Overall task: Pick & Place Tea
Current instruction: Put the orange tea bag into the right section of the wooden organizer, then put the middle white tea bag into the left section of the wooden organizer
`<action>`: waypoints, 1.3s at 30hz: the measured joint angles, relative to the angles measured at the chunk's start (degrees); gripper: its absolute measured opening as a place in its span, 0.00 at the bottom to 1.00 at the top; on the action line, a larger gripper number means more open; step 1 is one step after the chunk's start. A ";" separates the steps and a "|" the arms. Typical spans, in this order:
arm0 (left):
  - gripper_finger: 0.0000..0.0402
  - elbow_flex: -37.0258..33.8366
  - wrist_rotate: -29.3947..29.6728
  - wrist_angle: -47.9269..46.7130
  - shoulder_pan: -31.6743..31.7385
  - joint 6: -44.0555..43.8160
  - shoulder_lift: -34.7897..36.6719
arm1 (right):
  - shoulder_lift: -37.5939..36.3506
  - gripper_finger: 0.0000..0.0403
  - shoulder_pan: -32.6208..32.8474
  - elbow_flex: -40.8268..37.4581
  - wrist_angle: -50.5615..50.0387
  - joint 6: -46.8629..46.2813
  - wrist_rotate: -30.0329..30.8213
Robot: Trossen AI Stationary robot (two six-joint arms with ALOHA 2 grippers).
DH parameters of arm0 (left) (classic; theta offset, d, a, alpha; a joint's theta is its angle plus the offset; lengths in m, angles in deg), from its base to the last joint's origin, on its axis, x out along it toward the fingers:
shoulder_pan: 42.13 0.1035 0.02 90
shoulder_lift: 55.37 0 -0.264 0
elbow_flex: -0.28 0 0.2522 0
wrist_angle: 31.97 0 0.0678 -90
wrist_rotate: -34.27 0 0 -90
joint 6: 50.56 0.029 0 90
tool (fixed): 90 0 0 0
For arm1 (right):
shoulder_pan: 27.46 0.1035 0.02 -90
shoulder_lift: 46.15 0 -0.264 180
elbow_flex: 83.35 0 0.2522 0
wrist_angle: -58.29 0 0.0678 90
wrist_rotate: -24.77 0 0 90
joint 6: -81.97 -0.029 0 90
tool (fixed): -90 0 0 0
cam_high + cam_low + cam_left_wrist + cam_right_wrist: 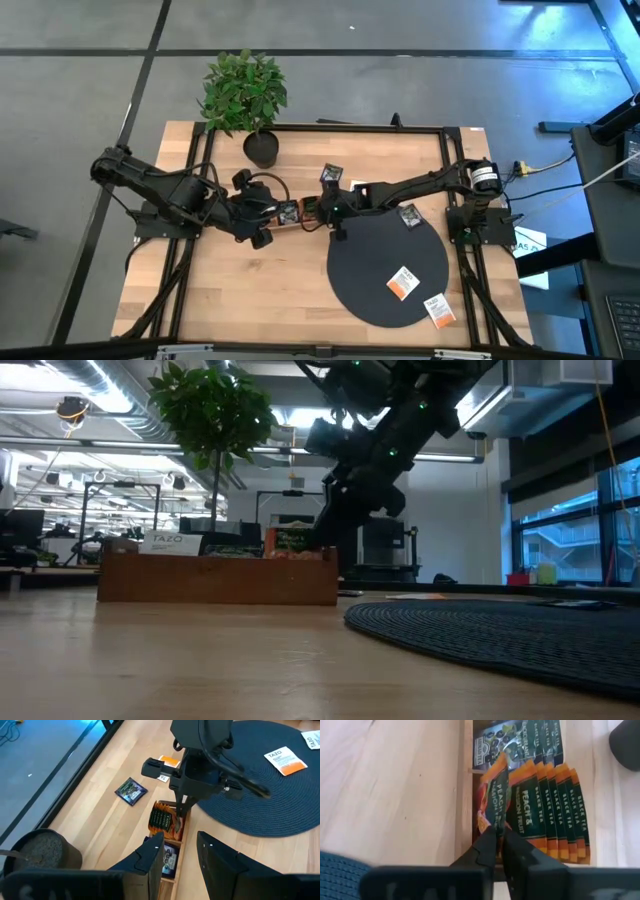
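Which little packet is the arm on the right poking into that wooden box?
Find the wooden tray beside the round dark mat. One compartment holds a row of orange sachets marked black tea. The right gripper pinches the end one, which sticks up and leans askew, unlike its tidy neighbours.

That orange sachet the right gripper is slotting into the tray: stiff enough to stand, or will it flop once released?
The orange sachet looks thin and probably light. It stands on edge between the right gripper fingers without buckling, so likely fairly stiff. The upright row of sachets beside it should prop it in the wooden tray; it might lean.
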 joint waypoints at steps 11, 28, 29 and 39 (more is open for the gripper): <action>0.28 0.00 0.80 0.14 0.00 -0.02 0.00 | -0.09 0.36 -0.09 9.12 -15.80 -3.62 10.30; 0.28 -0.04 0.16 19.63 0.63 4.15 -11.20 | -24.20 0.40 7.67 -4.67 -27.85 -41.93 -1.54; 0.28 -0.04 -0.26 21.84 0.92 5.30 -12.32 | -25.84 0.40 8.65 -6.49 -27.93 -44.90 -1.56; 0.28 -0.02 -16.00 49.92 5.54 20.00 -24.83 | -33.38 0.40 14.91 -19.08 -26.77 -62.87 -3.05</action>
